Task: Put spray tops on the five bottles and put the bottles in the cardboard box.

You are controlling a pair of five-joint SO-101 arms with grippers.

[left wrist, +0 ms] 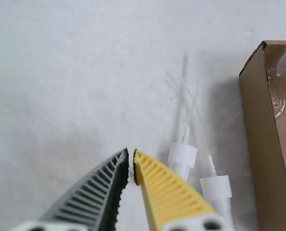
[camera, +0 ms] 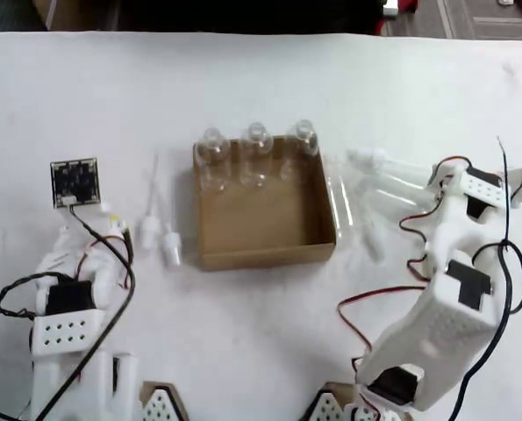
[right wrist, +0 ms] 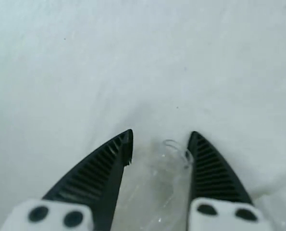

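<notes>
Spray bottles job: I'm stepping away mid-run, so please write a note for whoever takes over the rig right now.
Left gripper: fingers shut, empty, beside the two spray tops lying left of the cardboard box.
Right gripper: at a clear bottle lying right of the box; grip unclear.
Done: three bottles stand along the box's far side; I cannot tell whether they are topped.
Left: two loose bottles on the table need tops, then go into the box.
</notes>
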